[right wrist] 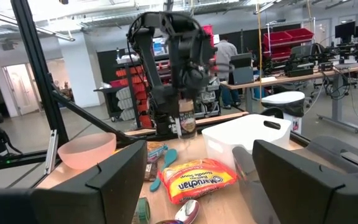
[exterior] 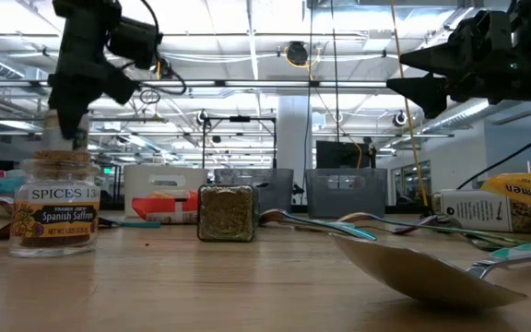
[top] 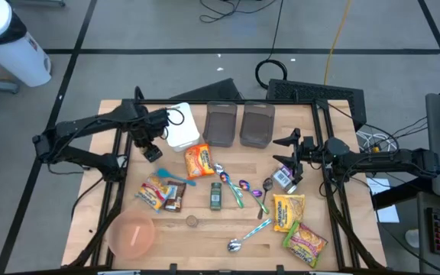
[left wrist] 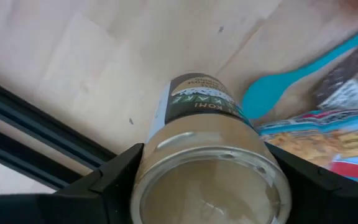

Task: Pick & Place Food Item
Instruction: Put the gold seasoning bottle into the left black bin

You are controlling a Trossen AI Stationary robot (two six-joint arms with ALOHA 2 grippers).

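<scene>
— What has the left gripper (top: 150, 147) got?

— A jar (left wrist: 207, 162). The two dark fingers (left wrist: 114, 180) press against its sides, one on each flank, so the gripper is closed around it.

— What does the jar look like?

— Clear glass, round, with a pale filling that shows through the end facing the wrist camera. A dark green label with white lettering wraps the far part; the words are too blurred to read in full.

— Where is it?

— In the gripper, raised off the wooden table (left wrist: 73, 68) over its left side. From the right wrist view it hangs upright under the left arm, clear of the wood. The white bin (top: 182, 126) is just beside it, and a teal spoon (left wrist: 278, 87) and a colourful snack packet (left wrist: 328, 140) lie on the table below and a little past it.

— And the other arm?

— The right gripper (top: 285, 150) is over the right side of the table, well apart from the jar, its fingers spread wide with nothing between them.
</scene>
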